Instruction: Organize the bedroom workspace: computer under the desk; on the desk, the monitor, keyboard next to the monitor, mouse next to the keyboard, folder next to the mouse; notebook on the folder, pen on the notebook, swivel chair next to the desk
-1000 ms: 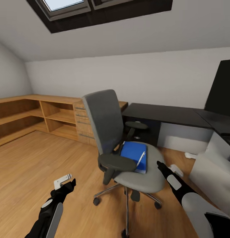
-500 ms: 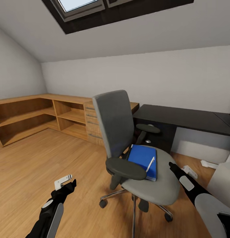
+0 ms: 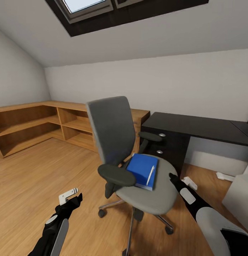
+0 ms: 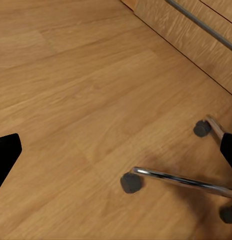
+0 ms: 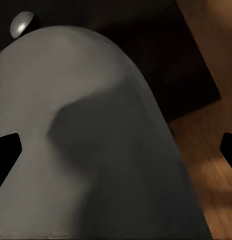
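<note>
The swivel chair point(image 3: 111, 129) stands mid-room on the wood floor, its seat point(image 5: 86, 125) turned toward me. On the seat lies the blue folder point(image 3: 141, 169) with the white pen point(image 3: 151, 175) across it. I cannot make out the notebook. My right gripper point(image 3: 172, 176) is open against the seat's near right rim, and the grey seat fills the gap between its fingers point(image 5: 7, 150). My left gripper point(image 3: 78, 196) hangs open low over the floor, near the chair's chrome base point(image 4: 181, 179). The black desk point(image 3: 195, 126) runs behind the chair. The computer point(image 3: 241, 199) sits on the floor at right. The monitor's dark edge just shows at the right of my view; keyboard and mouse are out of view.
A low wooden shelf unit point(image 3: 49, 121) lines the left wall and corner. The desk's black drawers with silver knobs point(image 3: 161, 135) sit just behind the chair. A small white object point(image 3: 225, 176) lies on the floor by the desk. The sloped ceiling holds a skylight point(image 3: 91, 7).
The view first swung left. Since then the chair has slid and turned to the left, and my right gripper has followed at the seat's rim. The left arm has stayed put.
</note>
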You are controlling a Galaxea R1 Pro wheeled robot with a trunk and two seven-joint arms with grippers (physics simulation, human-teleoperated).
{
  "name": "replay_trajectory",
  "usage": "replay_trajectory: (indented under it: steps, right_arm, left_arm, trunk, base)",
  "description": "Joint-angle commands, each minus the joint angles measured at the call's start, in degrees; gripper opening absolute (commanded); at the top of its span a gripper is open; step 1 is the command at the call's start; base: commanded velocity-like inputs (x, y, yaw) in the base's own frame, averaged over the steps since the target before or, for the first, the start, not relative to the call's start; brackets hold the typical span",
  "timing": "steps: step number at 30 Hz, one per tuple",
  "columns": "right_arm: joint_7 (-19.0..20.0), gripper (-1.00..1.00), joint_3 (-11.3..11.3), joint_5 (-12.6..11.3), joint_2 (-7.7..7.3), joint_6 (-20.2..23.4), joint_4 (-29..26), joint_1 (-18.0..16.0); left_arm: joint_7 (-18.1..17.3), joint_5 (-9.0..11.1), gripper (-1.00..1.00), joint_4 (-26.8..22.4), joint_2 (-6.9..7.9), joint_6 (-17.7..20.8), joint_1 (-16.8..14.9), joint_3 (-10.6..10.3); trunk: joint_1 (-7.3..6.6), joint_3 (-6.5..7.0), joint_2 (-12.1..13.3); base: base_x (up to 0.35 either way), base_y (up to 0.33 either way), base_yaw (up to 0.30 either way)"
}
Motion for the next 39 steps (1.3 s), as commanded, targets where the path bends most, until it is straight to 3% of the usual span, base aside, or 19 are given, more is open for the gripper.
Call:
replay_trajectory:
  steps: [1,15,30,39]
  right_arm:
    - [-0.13,1.00,0.32,-0.79,-0.01,-0.19,1.18,0.01]
    - [-0.13,1.00,0.29,-0.79,0.00,-0.19,1.18,0.01]
    - [-0.13,1.00,0.32,-0.79,0.01,-0.19,1.18,0.01]
    - [-0.13,1.00,0.31,-0.79,0.03,-0.19,1.18,0.01]
  left_arm:
    - [0.26,0.60,1.00,-0.09,-0.02,0.25,-0.03,0.04]
    - [0.26,0.60,1.00,-0.09,0.04,0.25,-0.03,0.04]
    - [0.26,0.54,1.00,-0.09,-0.05,0.25,-0.03,0.02]
    - [0.26,-0.41,1.00,0.28,-0.21,0.25,-0.03,-0.13]
  trunk:
    - [-0.02,-0.07,-0.02]
    - [-0.02,-0.07,-0.02]
    - [-0.02,-0.07,-0.02]
    - [-0.02,-0.07,-0.02]
  base:
    - [-0.121,0.000,0.000]
    - [-0.131,0.000,0.011]
    - [0.001,0.000,0.245]
    - [0.185,0.000,0.259]
